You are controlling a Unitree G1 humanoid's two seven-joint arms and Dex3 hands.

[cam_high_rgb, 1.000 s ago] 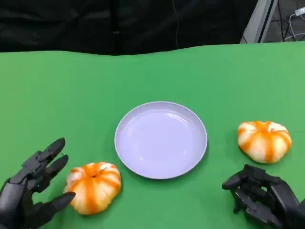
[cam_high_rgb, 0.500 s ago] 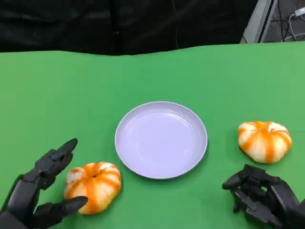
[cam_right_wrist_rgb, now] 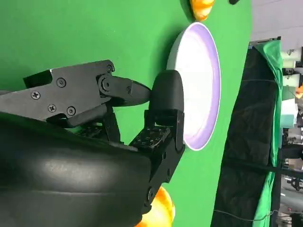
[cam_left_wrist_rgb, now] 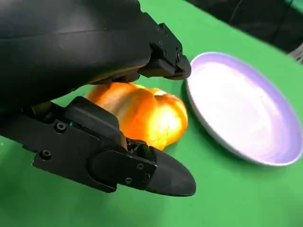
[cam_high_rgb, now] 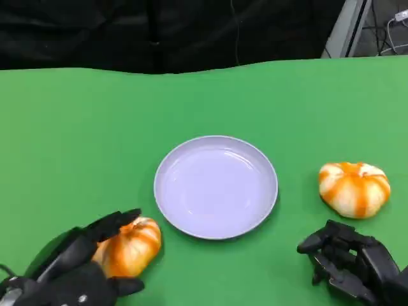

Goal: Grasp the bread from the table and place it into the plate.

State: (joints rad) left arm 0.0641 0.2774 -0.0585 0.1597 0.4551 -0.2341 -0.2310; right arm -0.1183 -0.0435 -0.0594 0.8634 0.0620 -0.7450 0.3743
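my left hand [cam_high_rgb: 76, 271] has moved over the bread [cam_high_rgb: 131, 245], fingers spread around it, grip not yet confirmed. bread remains on the table beside the plate [cam_high_rgb: 215, 187]. right hand [cam_high_rgb: 354, 264] rests curled, holding nothing.

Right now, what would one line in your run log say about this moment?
left hand: fingers around left bread, not lifted | right hand: curled, idle | right bread: on table | plate: empty
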